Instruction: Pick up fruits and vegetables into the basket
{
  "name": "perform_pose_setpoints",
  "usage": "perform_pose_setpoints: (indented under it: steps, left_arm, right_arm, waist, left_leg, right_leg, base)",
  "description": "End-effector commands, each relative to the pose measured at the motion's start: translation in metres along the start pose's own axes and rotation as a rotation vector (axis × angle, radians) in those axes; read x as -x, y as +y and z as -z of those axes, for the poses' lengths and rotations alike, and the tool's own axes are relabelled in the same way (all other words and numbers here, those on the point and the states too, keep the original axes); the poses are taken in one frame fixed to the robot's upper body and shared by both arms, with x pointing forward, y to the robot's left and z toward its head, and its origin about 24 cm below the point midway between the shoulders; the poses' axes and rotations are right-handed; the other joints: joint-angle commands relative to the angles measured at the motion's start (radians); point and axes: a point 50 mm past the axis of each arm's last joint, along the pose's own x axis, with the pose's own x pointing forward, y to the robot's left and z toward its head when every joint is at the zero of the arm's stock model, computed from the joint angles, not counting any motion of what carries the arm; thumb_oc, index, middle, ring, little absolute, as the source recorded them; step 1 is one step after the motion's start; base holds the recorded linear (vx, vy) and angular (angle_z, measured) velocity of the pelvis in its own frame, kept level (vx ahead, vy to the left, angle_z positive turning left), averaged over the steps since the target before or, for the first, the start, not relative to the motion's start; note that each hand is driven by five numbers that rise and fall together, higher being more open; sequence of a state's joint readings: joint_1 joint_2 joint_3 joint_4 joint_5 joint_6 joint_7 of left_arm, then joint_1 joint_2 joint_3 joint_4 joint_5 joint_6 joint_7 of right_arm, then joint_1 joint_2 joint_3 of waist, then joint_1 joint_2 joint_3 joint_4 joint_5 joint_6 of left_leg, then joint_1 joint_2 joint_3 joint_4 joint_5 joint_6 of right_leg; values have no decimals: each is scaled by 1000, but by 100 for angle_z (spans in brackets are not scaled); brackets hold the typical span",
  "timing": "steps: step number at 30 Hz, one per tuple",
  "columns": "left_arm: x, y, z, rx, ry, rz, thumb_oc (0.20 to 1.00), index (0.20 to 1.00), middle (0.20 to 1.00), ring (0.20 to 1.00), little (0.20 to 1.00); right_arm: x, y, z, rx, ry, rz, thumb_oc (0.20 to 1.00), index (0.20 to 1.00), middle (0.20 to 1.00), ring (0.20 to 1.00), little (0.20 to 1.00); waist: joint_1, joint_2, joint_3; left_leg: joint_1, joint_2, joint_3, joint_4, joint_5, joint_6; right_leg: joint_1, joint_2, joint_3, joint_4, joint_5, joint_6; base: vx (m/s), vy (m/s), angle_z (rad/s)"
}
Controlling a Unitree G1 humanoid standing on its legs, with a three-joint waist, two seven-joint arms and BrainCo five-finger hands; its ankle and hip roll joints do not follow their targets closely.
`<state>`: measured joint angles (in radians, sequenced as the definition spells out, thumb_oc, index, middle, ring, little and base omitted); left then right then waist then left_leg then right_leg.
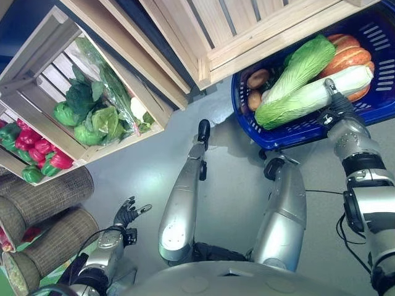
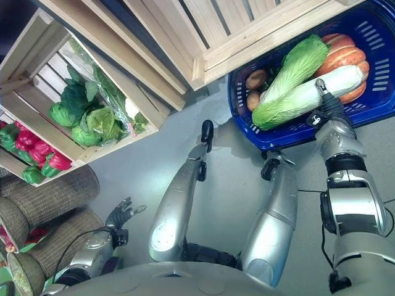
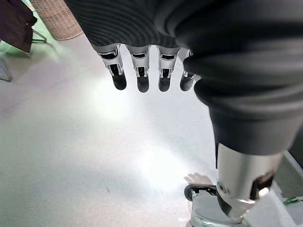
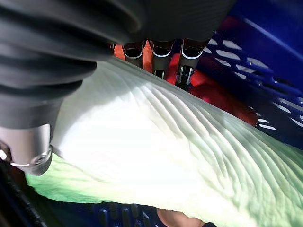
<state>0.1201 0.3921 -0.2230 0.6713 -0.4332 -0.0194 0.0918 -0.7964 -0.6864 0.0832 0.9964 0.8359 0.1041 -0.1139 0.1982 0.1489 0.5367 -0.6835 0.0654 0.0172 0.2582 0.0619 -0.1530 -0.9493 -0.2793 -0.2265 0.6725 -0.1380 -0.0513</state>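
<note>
A blue plastic basket (image 1: 295, 139) stands on the floor at the upper right. It holds two long napa cabbages, an orange pumpkin (image 1: 352, 54) and two brown potatoes (image 1: 257, 79). My right hand (image 1: 336, 108) rests on the pale stem end of the lower napa cabbage (image 1: 307, 98). In the right wrist view its fingers (image 4: 163, 53) curl over the far side of the cabbage (image 4: 165, 151) and the thumb sits on the near side. The cabbage lies in the basket on the other produce. My left hand (image 1: 128, 214) hangs open low at the left, holding nothing, fingers (image 3: 141, 76) straight.
A tilted wooden crate (image 1: 126, 139) at the left holds leafy greens (image 1: 92, 117), and the compartment beside it holds red and green peppers (image 1: 37, 151). Wicker baskets (image 1: 52, 197) stand by my left hand. Another wooden crate (image 1: 247, 37) borders the blue basket.
</note>
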Motion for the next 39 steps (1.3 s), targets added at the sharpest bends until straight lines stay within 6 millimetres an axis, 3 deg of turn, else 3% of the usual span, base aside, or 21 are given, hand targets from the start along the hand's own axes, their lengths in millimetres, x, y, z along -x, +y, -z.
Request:
perform_pose_setpoints:
  steps: [1,12,13,14,19,24,29,34,36,39]
  left_arm:
    - [9,7,18,-52,64,11,1000,1000,1000,1000,1000]
    - [9,5,14,-43,38,39,1000,1000,1000,1000,1000]
    - [8,4,13,-45,34,41,1000,1000,1000,1000,1000]
    - [9,3,14,-42,32,42,1000,1000,1000,1000,1000]
    - [8,0,12,-31,15,49,1000,1000,1000,1000,1000]
    - [6,-3,12,-3,1,44,1000,1000,1000,1000,1000]
    - [4,-2,12,32,3,10,1000,1000,1000,1000,1000]
    - [0,10,13,98,23,-84,1000,1000,1000,1000,1000]
    - [-1,16,13,128,22,-124,1000,1000,1000,1000,1000]
    - [-1,25,16,149,23,-172,1000,1000,1000,1000,1000]
  right_arm:
    - [2,-31,-24,49,-75,60,200,200,200,200,200]
    - [1,-36,-42,73,-98,122,200,200,200,200,200]
    - [1,-39,-41,61,-92,141,247,247,247,247,247]
    - [1,-41,-40,58,-88,159,1000,1000,1000,1000,1000]
    - [2,-43,-34,119,-127,218,1000,1000,1000,1000,1000]
    - [6,-34,-26,159,-222,235,1000,1000,1000,1000,1000]
    - [17,-26,-2,205,-278,244,1000,1000,1000,1000,1000]
    - [42,-21,34,215,-336,218,1000,1000,1000,1000,1000]
    - [53,-27,43,213,-364,216,1000,1000,1000,1000,1000]
    - [69,-35,59,212,-380,201,1000,1000,1000,1000,1000]
  waist:
    - [-2,142,-17]
    - [6,162,-17]
    - [6,162,-17]
    - [6,162,-17]
    - [-2,159,-17]
    - [-23,137,-17]
    - [-67,90,-17]
    - [-130,23,-17]
    - [-145,-2,-17]
    - [-167,-45,-17]
  left_leg:
    - [-86,-39,44,56,-50,98]
    - [-146,-38,43,87,-60,99]
    - [-147,-38,43,89,-62,99]
    - [-146,-39,42,89,-63,100]
    - [-112,-41,49,80,-68,97]
    - [-36,-39,60,48,-64,89]
    - [84,-23,73,0,-61,81]
    - [240,3,84,-58,-57,76]
    - [281,17,95,-90,-27,81]
    - [391,32,94,-134,-24,75]
  right_leg:
    - [23,46,2,36,-91,66]
    - [-51,33,13,69,-93,63]
    - [-52,33,13,68,-92,63]
    - [-50,33,14,65,-91,63]
    - [-15,36,11,41,-83,66]
    - [66,41,4,-2,-68,76]
    - [185,50,4,-70,-44,94]
    - [355,65,17,-164,-17,119]
    - [415,70,7,-222,27,121]
    - [554,79,12,-304,47,139]
  base:
    - [-8,-4,5]
    - [-4,3,2]
    - [0,0,0]
    - [0,0,0]
    - [-17,26,1]
    - [-14,66,-1]
    - [2,104,-4]
    - [42,92,-13]
    - [-36,43,-18]
    - [55,16,-21]
